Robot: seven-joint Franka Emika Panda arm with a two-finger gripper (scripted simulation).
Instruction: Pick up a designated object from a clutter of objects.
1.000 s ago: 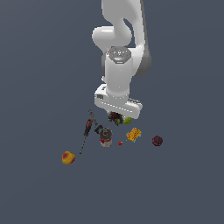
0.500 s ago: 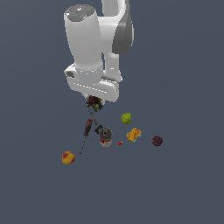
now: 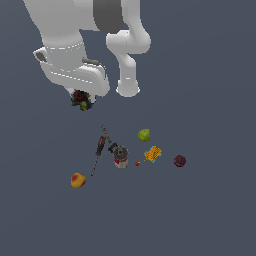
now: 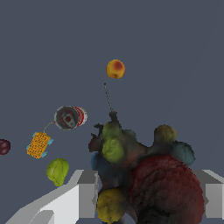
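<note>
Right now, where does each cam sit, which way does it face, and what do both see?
Exterior view: off the arm, raised, looking down at the clutter; shows the white arm and the gripper holding the dark lumpy object.
Wrist view: on the wrist, looking down past the fingers and the held object.
Shared: peach, can, green fruit.

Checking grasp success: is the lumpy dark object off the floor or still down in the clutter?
Off the floor. The lumpy dark object hangs under the gripper, apart from the screwdriver and can.

designated object [image 3: 81,99]: lumpy, dark red-green | lifted in end effector [image 3: 82,104] | clutter [image 3: 120,155]: scattered below
</note>
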